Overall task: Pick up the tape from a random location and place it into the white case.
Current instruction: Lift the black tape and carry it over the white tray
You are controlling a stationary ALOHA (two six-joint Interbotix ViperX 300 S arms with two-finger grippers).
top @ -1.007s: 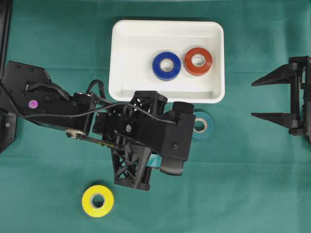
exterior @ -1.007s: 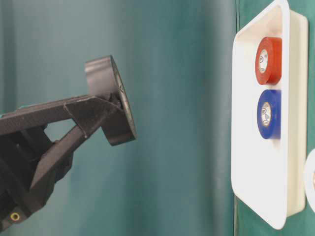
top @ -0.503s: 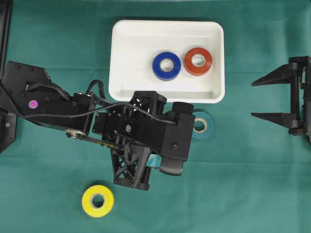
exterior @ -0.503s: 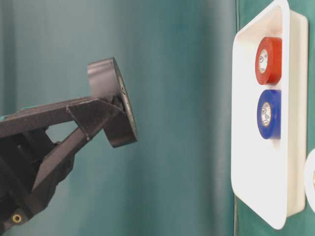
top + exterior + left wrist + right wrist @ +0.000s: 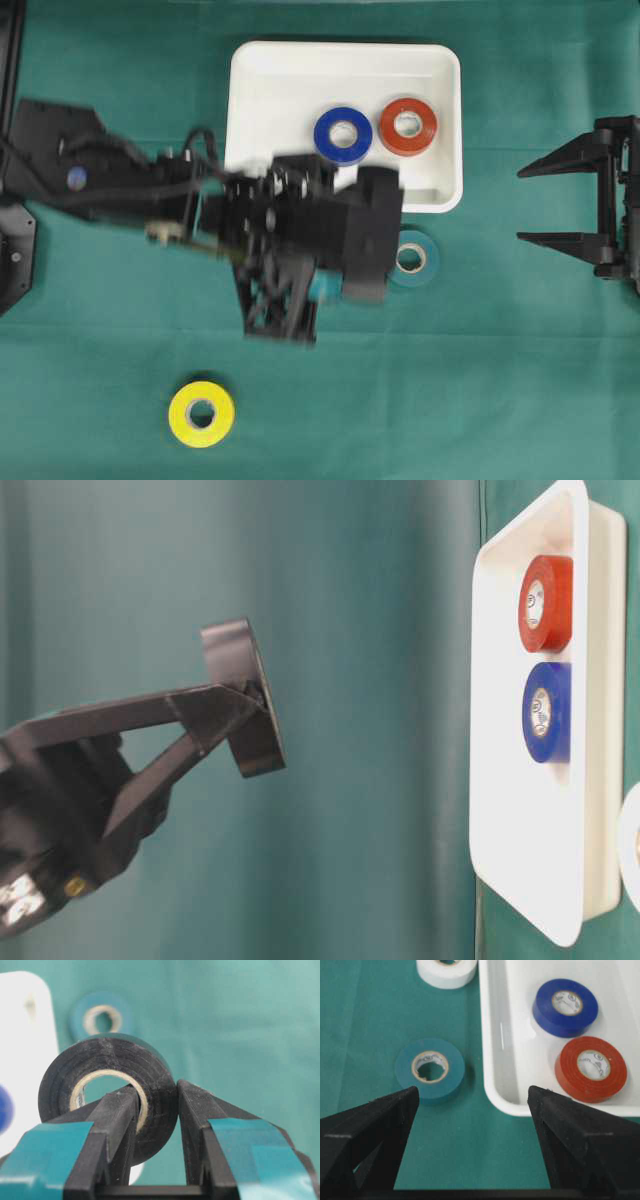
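Note:
A black tape roll (image 5: 107, 1065) hangs in the air with my left gripper (image 5: 156, 1091) shut on it, one finger through its core and one outside. The table-level view shows this roll (image 5: 243, 695) lifted, short of the white case (image 5: 500, 730). From overhead the roll is hidden under my left arm (image 5: 300, 225), which reaches over the near rim of the white case (image 5: 265, 110). A blue roll (image 5: 342, 135) and a red roll (image 5: 407, 126) lie in the case. My right gripper (image 5: 520, 205) stands open and empty at the right.
A teal roll (image 5: 412, 258) lies on the green cloth just below the case's right corner, and it also shows ahead of my open right gripper (image 5: 472, 1095). A yellow roll (image 5: 201, 413) sits near the front left. A white roll (image 5: 447, 969) lies beyond the teal one.
My left arm has swung toward the white case with the black roll still gripped; its image is motion-blurred. The right arm and the loose rolls have not moved.

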